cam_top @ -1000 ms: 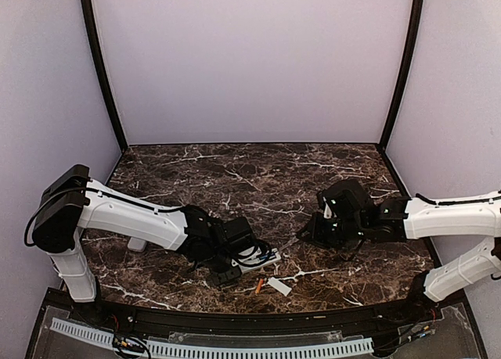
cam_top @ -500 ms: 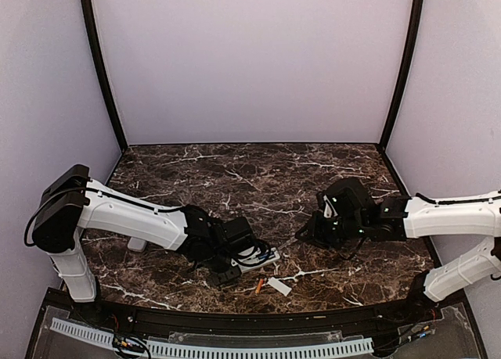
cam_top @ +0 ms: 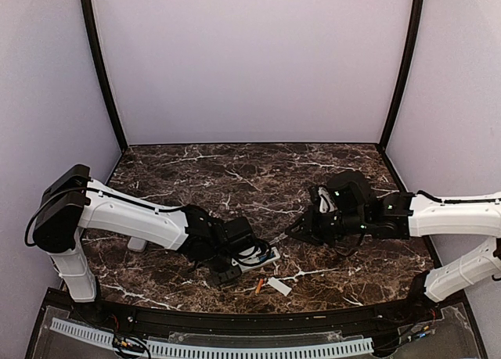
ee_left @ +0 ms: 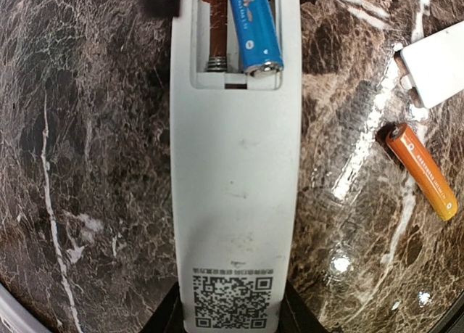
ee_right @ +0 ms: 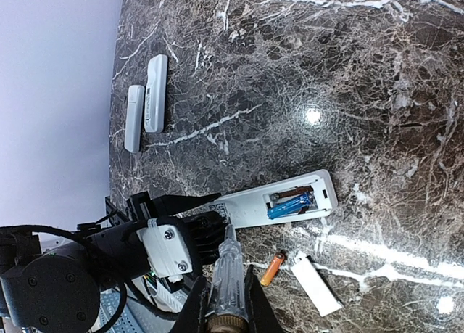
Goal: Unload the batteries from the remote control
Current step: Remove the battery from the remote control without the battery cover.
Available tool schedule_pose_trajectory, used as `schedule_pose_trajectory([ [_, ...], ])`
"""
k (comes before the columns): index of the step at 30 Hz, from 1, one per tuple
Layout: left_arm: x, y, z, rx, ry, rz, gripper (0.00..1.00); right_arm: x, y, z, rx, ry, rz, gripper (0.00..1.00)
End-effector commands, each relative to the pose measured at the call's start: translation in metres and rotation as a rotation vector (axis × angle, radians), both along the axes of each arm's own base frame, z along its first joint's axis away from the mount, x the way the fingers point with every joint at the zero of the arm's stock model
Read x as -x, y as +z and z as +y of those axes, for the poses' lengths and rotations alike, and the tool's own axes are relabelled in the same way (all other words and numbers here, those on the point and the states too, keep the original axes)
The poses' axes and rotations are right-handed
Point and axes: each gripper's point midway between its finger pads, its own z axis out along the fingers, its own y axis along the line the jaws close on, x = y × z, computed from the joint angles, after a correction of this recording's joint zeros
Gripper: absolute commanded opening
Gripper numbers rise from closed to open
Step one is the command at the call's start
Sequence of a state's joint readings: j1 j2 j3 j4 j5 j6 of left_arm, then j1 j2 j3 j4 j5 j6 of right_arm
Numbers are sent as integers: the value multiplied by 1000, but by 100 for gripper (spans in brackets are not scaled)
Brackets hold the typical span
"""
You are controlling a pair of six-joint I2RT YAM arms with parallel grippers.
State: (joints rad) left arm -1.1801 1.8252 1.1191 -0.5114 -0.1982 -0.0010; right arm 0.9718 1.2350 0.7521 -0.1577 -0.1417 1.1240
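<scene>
One battery sits in the remote, another battery on the table beside it.

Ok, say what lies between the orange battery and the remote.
Only bare table lies between the orange battery and the remote; the left wrist view shows it.

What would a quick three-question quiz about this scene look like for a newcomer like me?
1. True or false: a blue battery sits in the remote control's open compartment.
2. Where does the orange battery lie? A) in the remote control B) on the table near a white cover C) in an end effector
3. Short answer: which end effector grips the remote control, and what does the other one grip?

Key: 1 true. 2 B. 3 the left end effector grips it; the right end effector is shut on a thin pointed tool.
</scene>
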Motion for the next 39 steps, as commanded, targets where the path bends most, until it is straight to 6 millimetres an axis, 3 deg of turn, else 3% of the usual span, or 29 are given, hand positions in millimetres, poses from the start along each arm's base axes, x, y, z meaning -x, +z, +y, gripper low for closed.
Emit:
schedule_pose_trajectory([
  [1,1,-22,16,-84,5,21,18,1,29,11,-81,18,-37,0],
  [11,1,-22,16,-85,5,22,18,-5,2,-27,91,-93,-45,0],
  [21,1,-23,16,-86,5,22,18,-7,-23,-35,187,-109,-27,0],
  [39,1,-22,15,-83,5,24,18,-23,-40,-30,281,-106,-67,0],
])
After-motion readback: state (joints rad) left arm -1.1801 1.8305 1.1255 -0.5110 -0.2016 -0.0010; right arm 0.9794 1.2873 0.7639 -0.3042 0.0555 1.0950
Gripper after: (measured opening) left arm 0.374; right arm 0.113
